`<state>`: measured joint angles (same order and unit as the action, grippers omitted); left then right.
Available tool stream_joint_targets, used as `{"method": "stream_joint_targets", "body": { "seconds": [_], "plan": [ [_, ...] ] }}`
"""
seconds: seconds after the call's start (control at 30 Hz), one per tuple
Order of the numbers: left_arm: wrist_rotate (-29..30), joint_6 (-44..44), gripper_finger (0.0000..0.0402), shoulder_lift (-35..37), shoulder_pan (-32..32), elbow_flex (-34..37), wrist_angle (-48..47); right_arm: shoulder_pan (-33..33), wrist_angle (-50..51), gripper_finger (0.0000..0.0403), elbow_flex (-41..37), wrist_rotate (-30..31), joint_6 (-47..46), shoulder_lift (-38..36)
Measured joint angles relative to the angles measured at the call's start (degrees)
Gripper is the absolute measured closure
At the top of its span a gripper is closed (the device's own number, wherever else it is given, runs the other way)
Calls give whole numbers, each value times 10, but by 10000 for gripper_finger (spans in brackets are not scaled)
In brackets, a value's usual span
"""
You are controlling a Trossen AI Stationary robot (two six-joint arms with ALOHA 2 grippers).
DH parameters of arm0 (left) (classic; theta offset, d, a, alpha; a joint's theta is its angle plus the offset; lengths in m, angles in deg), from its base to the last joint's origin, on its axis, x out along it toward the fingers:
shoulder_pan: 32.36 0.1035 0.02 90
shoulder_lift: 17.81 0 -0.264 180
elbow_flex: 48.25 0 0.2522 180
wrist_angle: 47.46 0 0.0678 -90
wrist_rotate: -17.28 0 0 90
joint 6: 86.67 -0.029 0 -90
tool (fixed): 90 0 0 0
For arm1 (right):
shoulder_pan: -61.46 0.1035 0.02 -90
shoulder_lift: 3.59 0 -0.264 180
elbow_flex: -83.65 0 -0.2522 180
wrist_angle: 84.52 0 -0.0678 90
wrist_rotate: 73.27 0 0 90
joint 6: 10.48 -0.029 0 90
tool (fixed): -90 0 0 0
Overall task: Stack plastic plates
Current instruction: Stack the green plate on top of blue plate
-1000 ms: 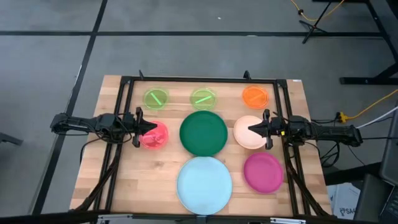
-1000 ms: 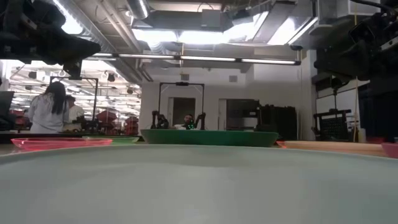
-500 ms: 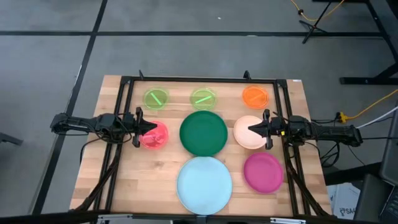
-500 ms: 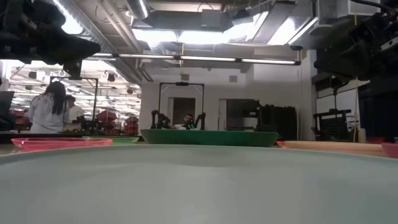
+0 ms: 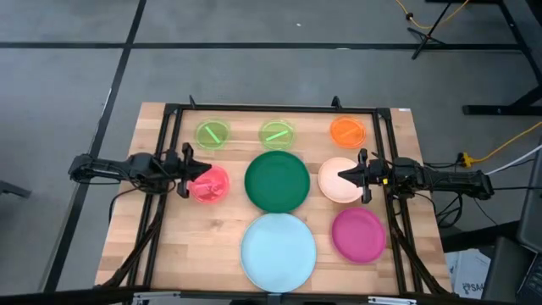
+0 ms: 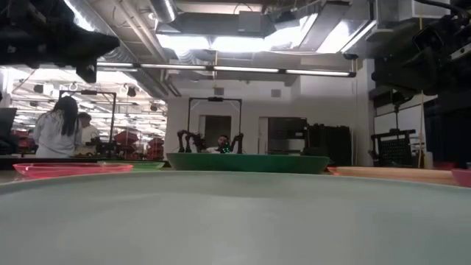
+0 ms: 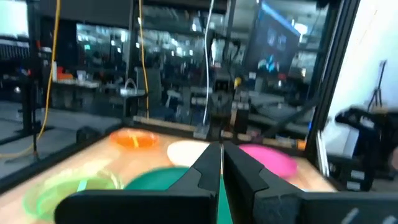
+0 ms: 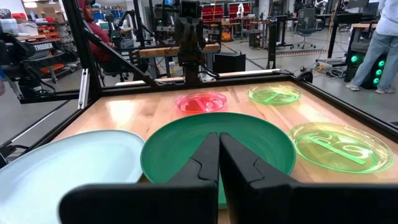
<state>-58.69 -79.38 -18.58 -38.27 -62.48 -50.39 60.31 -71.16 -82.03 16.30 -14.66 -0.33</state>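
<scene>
Bare table [image 5: 216, 224] left of light blue plate [image 5: 278, 247]

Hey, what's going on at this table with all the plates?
Nothing is stacked yet: eight plastic plates lie singly on the wooden table. The left gripper hangs shut over the small pink plate; the right gripper hangs shut over the cream plate. Neither holds anything. The dark green plate and the light blue plate sit between them.

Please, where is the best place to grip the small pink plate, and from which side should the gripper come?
Probably its raised rim. The small pink plate lies flat on the table, so only the edge offers a hold. The left gripper, fingers shut, hovers over its left edge; I would open it and come down on that near rim, away from the dark green plate.
</scene>
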Motion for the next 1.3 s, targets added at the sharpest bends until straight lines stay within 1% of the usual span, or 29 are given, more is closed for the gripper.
{"method": "stream_joint_targets", "body": {
  "seconds": [0.1,0.23,0.37,0.5,0.57,0.63,0.73,0.83,0.97,1.13,1.3],
  "plan": [
    [17,-13,392,0,0,0,24,0,-2,395,0,1,1,0],
    [32,-21,392,0,0,0,27,0,-28,395,-1,23,-1,0],
    [59,-21,392,0,0,0,28,0,-29,395,-1,43,-2,0],
    [63,-18,392,-24,0,0,32,0,-22,395,-1,65,-6,5],
    [62,-13,392,-44,0,0,45,0,-32,395,-1,65,-14,4],
    [49,0,392,-67,0,0,71,0,-49,395,-1,63,-15,4],
    [28,-2,392,-114,0,0,132,0,-81,395,-1,38,-3,4],
    [34,-5,392,-157,0,0,176,0,-92,395,-1,35,15,4],
    [50,-4,392,-211,1,-10,188,0,-90,395,-1,54,19,5],
    [66,-4,392,-278,1,-31,215,0,-118,395,-1,55,30,36],
    [43,-33,392,-336,0,-38,289,0,-149,395,-1,55,30,77]
  ]
}}
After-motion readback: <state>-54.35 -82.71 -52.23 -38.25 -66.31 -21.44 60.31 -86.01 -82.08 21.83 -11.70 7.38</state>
